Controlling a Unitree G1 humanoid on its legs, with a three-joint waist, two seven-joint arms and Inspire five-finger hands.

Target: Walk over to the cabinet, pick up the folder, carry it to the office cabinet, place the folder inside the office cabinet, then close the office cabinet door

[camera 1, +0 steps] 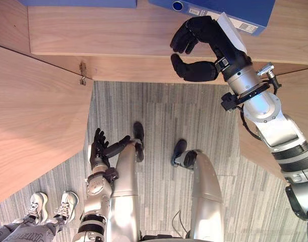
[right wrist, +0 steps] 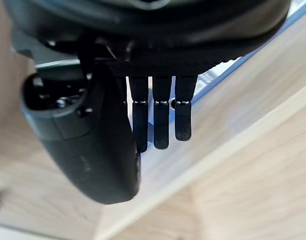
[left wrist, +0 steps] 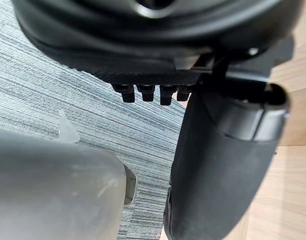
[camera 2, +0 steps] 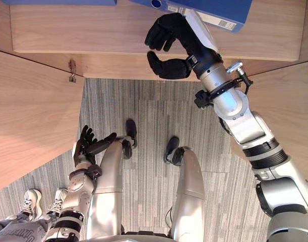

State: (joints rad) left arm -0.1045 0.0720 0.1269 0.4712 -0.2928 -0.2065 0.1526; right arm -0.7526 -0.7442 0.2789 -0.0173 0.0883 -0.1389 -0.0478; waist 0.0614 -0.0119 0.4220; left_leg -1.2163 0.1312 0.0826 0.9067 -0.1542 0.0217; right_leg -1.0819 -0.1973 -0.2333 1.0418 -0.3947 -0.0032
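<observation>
— The hands?
— The left hand (camera 1: 99,146) hangs low, fingers loose. The right hand (camera 1: 210,36) is spread and empty over the shelf (camera 1: 118,35).
— The folder?
— The folder (camera 1: 219,7) lies on that shelf, just beyond. It seems placed, but likely needs pushing further in before the door (camera 1: 33,116) is closed.

Folder (camera 1: 234,7) blue (label (camera 1: 194,10) on it white). Cabinet (camera 1: 118,35) light wood grain. Carpet (camera 1: 159,111) grey, fine stripes. Person's shoes (camera 1: 38,206) white.

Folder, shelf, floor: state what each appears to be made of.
Folder: likely plastic-coated board; smooth, slightly glossy blue, with a ringed finger hole. Shelf: wood or wood-look laminate; matte, with fine grain lines. Floor: probably carpet; grey, streaked, fibrous-looking texture.
</observation>
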